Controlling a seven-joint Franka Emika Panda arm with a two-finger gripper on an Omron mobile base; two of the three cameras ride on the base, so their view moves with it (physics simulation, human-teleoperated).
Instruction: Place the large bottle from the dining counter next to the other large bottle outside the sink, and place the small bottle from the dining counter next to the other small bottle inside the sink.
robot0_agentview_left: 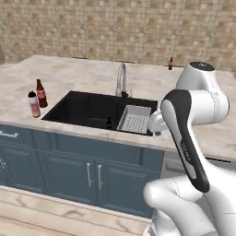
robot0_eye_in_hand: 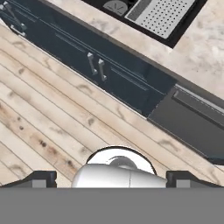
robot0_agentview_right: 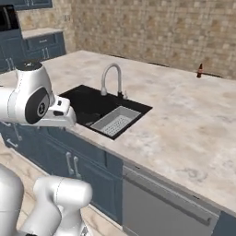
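The black sink (robot0_agentview_left: 87, 108) is set into the marble counter (robot0_agentview_left: 69, 73), and everything here is placed from it. Two large bottles stand just left of the sink on the counter: a dark brown bottle (robot0_agentview_left: 41, 93) with a red label and, just in front of it, a pink bottle (robot0_agentview_left: 33, 104) with a dark cap; the two are very close together. A small dark bottle (robot0_agentview_left: 109, 122) stands inside the sink near its front wall, just left of the grey perforated tray (robot0_agentview_left: 135, 118). The faucet (robot0_agentview_left: 121, 79) rises behind the sink. Well beyond the sink, by the back wall, stands another small dark bottle (robot0_agentview_right: 199, 70). The gripper (robot0_eye_in_hand: 110, 179) hangs above the wooden floor before the blue cabinets under the sink, jaws spread wide with nothing between them
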